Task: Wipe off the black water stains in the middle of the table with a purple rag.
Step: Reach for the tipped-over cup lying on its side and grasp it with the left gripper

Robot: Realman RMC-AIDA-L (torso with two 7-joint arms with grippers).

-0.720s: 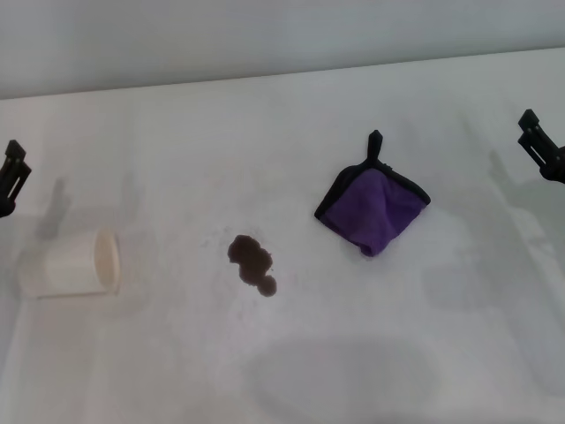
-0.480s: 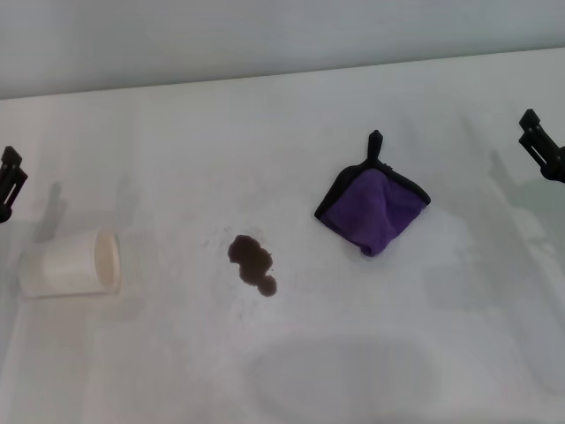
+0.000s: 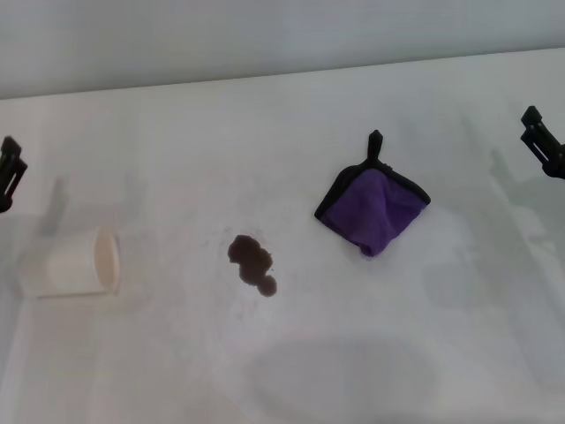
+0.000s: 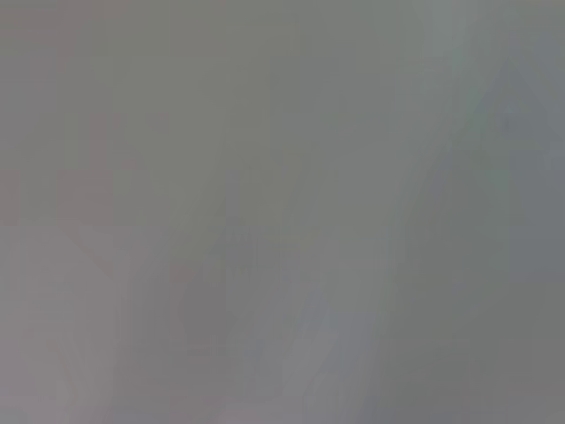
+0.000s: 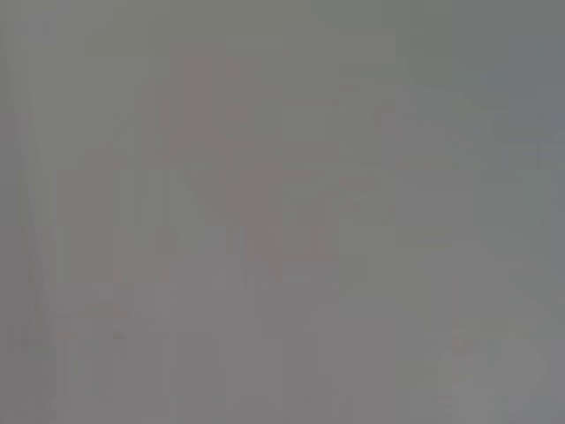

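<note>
The purple rag [image 3: 375,208] lies folded on the white table [image 3: 282,353], right of centre, its black loop tab pointing away from me. The black water stains [image 3: 252,262] form a small dark blotch near the middle, left of the rag and apart from it. My right gripper [image 3: 544,141] shows only as black tips at the right edge, well clear of the rag. Only black tips of my left gripper [image 3: 9,170] reach in at the left edge. Both wrist views show nothing but plain grey.
A white paper cup [image 3: 75,262] lies on its side at the left, below the left gripper, its mouth facing the stains. A pale wall runs along the table's far edge.
The left gripper's tips have drawn slightly further toward the left edge. The rag, stains, cup and right gripper have stayed put.
</note>
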